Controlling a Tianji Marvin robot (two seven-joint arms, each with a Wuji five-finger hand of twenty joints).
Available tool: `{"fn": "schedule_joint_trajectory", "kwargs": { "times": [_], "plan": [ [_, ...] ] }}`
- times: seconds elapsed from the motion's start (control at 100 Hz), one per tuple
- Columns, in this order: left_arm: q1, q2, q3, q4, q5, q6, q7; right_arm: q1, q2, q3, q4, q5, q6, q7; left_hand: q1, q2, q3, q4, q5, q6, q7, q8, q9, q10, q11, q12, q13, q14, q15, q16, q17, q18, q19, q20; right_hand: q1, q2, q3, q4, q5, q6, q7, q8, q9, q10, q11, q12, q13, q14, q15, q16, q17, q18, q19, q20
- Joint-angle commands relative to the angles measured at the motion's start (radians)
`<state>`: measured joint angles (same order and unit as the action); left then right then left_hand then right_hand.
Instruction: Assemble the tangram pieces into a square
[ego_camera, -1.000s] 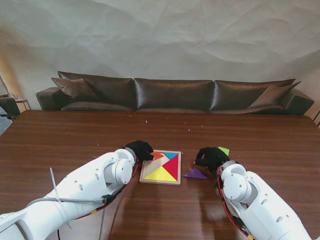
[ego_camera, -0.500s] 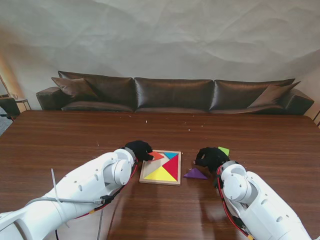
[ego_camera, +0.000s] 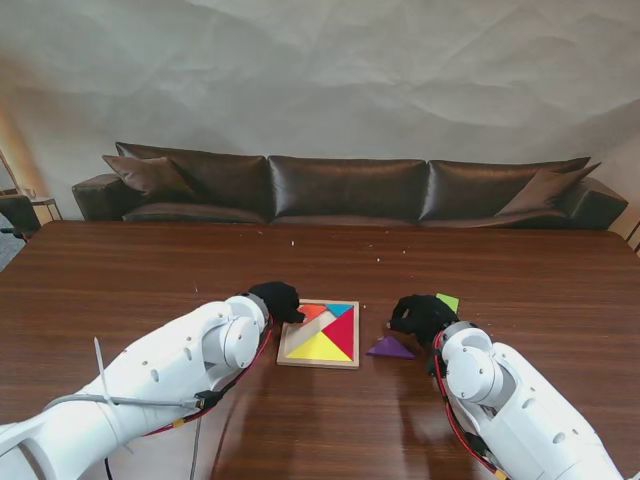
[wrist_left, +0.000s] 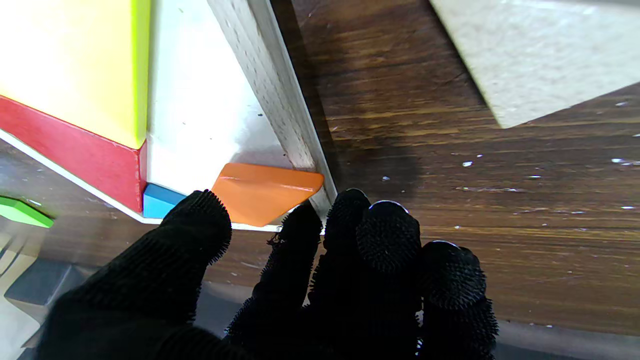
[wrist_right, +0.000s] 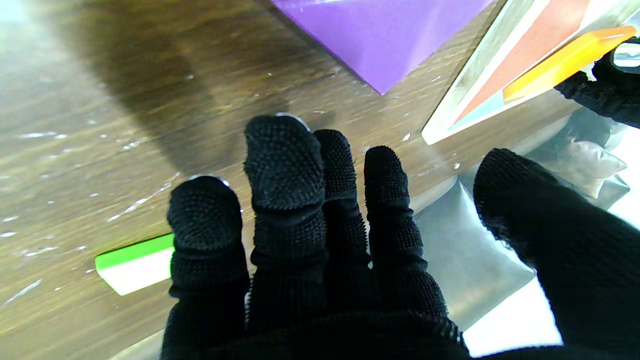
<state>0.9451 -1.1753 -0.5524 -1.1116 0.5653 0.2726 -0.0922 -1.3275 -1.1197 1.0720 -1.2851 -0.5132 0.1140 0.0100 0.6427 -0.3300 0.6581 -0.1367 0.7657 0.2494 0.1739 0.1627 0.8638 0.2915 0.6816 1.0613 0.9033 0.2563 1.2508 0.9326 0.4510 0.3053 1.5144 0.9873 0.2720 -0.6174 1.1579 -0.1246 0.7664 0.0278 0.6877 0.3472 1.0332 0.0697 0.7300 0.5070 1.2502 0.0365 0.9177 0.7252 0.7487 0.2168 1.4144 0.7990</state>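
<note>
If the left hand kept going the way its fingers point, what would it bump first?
Probably the orange piece at the tray corner. The left hand's fingertips are right next to it, though depth is hard to judge.

A long dark-brown wooden table (ego_camera: 140, 270) filled the foreground, its glossy top speckled with pale crumbs; behind its far edge ran a dark leather sofa (ego_camera: 350, 190) with cushions (ego_camera: 150, 175) propped at both ends. Above it rose a pale, creased backdrop wall (ego_camera: 330, 70), evenly lit; a small side table (ego_camera: 42, 205) peeked in at far left.
</note>
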Motion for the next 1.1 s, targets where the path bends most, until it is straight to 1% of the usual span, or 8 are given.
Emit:
{"fn": "schedule_joint_trajectory", "kwargs": {
  "times": [0.0,0.2,0.32,0.49,0.61,0.69,0.8,1.09],
  "plan": [
    [0.004,0.009,-0.009,-0.014,0.006,0.004,-0.023,-0.001,-0.003,-0.003,0.001,0.000,-0.005,0.016,-0.029,0.057,-0.013,0.044,0.018,0.057,0.015,0.013,0.002,0.012,0.004,-0.005,0.010,0.003,0.004,0.007,0.003,-0.001,-0.005,0.011,-0.021,0.026,-0.014,0.010,0.009,0.004,0.012,-0.005,0.025,0.010,0.007,-0.009,0.031,0.008,0.001,0.008,-0.001,-0.008,0.024,-0.009],
    [0.027,0.029,-0.036,-0.057,0.037,0.007,-0.047,-0.001,-0.004,-0.002,0.002,0.001,-0.003,0.016,-0.032,0.059,-0.017,0.045,0.030,0.051,0.021,0.021,0.014,0.006,0.007,-0.007,0.020,0.002,0.002,0.003,0.013,0.001,-0.001,0.005,-0.021,0.027,-0.014,0.010,0.010,0.004,0.012,-0.005,0.025,0.011,0.007,-0.009,0.031,0.007,0.001,0.008,-0.001,-0.008,0.024,-0.009],
    [0.041,0.028,-0.058,-0.058,0.040,-0.014,-0.027,0.000,-0.004,-0.003,0.002,0.002,-0.003,0.016,-0.030,0.057,-0.013,0.045,0.025,0.023,0.021,0.027,0.016,0.005,0.007,-0.008,0.020,-0.003,-0.001,0.000,0.014,-0.002,-0.001,0.000,-0.021,0.027,-0.014,0.010,0.010,0.003,0.012,-0.005,0.024,0.010,0.006,-0.009,0.031,0.008,0.001,0.008,-0.001,-0.008,0.024,-0.009],
    [0.048,0.022,-0.074,-0.043,0.023,-0.054,-0.003,0.002,-0.004,-0.004,0.005,0.003,-0.004,0.017,-0.026,0.060,-0.011,0.044,-0.002,-0.069,0.016,0.038,0.010,0.004,0.006,-0.007,0.014,-0.003,-0.009,-0.001,0.006,-0.007,-0.004,-0.007,-0.021,0.026,-0.014,0.010,0.011,0.004,0.012,-0.005,0.024,0.011,0.007,-0.009,0.031,0.007,0.001,0.008,-0.001,-0.008,0.024,-0.009],
    [0.065,0.023,-0.095,-0.052,0.027,-0.069,0.014,0.001,-0.003,-0.004,0.004,0.004,-0.003,0.019,-0.024,0.059,-0.006,0.043,0.042,-0.113,0.062,0.078,0.029,0.003,0.014,-0.005,0.033,-0.004,-0.003,-0.002,0.024,-0.004,0.009,-0.010,-0.021,0.027,-0.014,0.010,0.011,0.004,0.013,-0.005,0.025,0.011,0.007,-0.009,0.032,0.008,0.002,0.008,-0.001,-0.008,0.024,-0.009],
    [0.078,0.029,-0.109,-0.071,0.044,-0.068,0.015,0.001,-0.003,-0.004,0.004,0.004,-0.003,0.020,-0.028,0.058,0.000,0.042,0.091,-0.115,0.108,0.119,0.039,-0.001,0.017,-0.006,0.044,-0.006,0.000,-0.006,0.034,-0.002,0.016,-0.016,-0.021,0.026,-0.014,0.010,0.011,0.003,0.013,-0.005,0.025,0.011,0.007,-0.009,0.032,0.009,0.002,0.008,-0.001,-0.008,0.024,-0.009],
    [0.091,0.043,-0.119,-0.105,0.066,-0.056,-0.015,-0.004,-0.002,0.000,-0.004,0.004,-0.001,0.022,-0.029,0.062,-0.006,0.042,0.142,-0.103,0.145,0.160,0.046,-0.006,0.018,-0.005,0.048,-0.005,0.000,-0.008,0.039,-0.001,0.019,-0.021,-0.021,0.027,-0.014,0.010,0.011,0.004,0.013,-0.005,0.024,0.011,0.007,-0.009,0.032,0.008,0.002,0.008,-0.001,-0.009,0.024,-0.009],
    [0.114,0.056,-0.138,-0.144,0.080,-0.053,-0.047,-0.027,0.003,0.018,-0.039,-0.006,0.007,0.037,-0.030,0.066,-0.011,0.043,0.154,-0.105,0.139,0.178,0.054,-0.008,0.017,-0.005,0.052,-0.003,-0.001,-0.009,0.040,0.001,0.022,-0.027,-0.021,0.027,-0.014,0.010,0.014,0.004,0.013,-0.005,0.025,0.011,0.007,-0.008,0.032,0.007,0.002,0.008,-0.001,-0.009,0.025,-0.009]
  ]
}}
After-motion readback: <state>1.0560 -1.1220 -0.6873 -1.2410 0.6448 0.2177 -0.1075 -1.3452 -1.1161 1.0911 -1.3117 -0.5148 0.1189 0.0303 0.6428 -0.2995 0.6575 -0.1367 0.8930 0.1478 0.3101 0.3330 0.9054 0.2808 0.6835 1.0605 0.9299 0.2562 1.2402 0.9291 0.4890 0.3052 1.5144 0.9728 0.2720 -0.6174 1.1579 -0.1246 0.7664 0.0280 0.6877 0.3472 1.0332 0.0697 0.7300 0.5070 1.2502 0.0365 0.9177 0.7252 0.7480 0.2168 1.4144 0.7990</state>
